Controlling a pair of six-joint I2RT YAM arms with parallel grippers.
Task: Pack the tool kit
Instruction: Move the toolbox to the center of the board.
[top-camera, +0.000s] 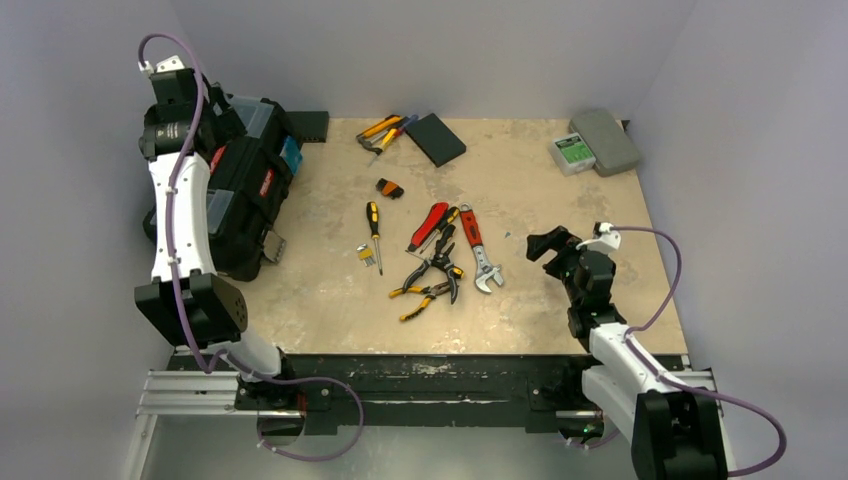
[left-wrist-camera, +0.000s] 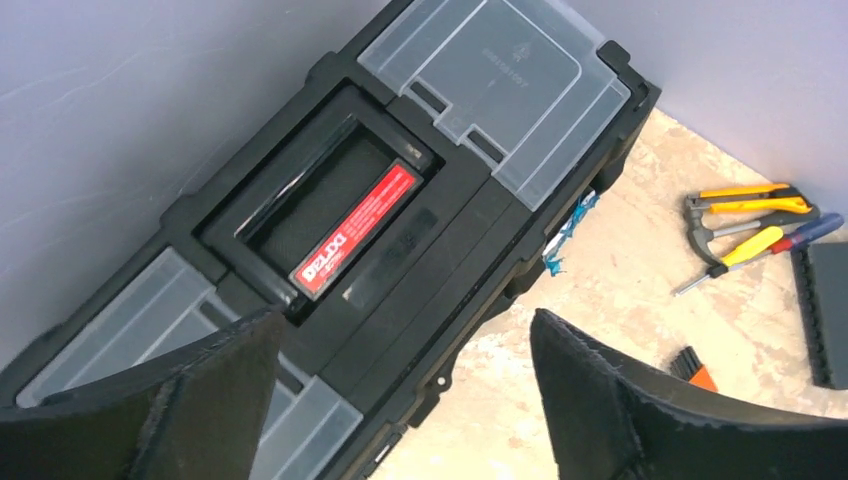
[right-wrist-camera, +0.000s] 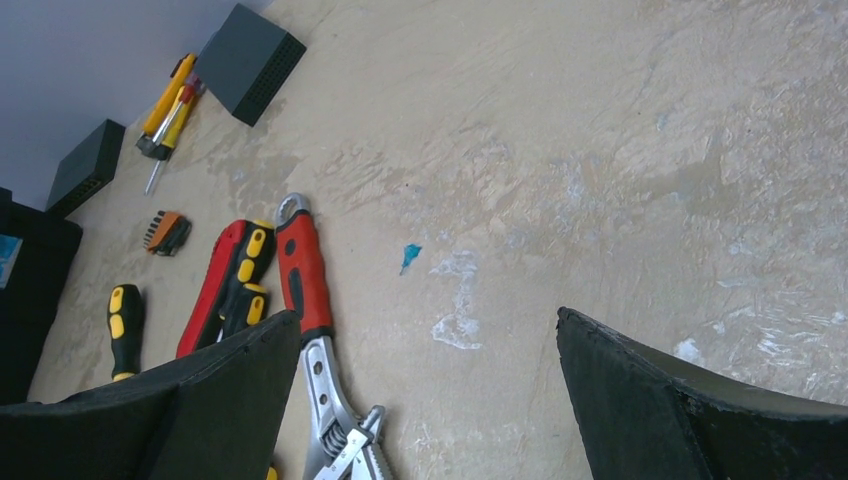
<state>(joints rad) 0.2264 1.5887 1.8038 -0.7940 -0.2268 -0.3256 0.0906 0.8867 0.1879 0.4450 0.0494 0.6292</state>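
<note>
The black toolbox (top-camera: 245, 180) stands shut at the table's left edge, with two clear lids and a red-labelled handle (left-wrist-camera: 355, 225). My left gripper (left-wrist-camera: 405, 320) hangs open above the toolbox and holds nothing. It is hard to make out in the top view. Loose tools lie mid-table: a red-handled wrench (top-camera: 478, 248), black-and-yellow pliers (top-camera: 435, 270), a red utility knife and a screwdriver (top-camera: 374, 230). My right gripper (top-camera: 545, 245) stands open, empty, just right of the wrench (right-wrist-camera: 305, 290), low over bare table (right-wrist-camera: 428, 315).
More yellow-handled tools (top-camera: 385, 130) lie at the back beside a small flat black box (top-camera: 436, 138). An orange bit holder (top-camera: 390, 188) and a small set of keys (top-camera: 366, 257) lie nearby. At the back right sit a grey case (top-camera: 605, 140) and a green-labelled device (top-camera: 572, 152).
</note>
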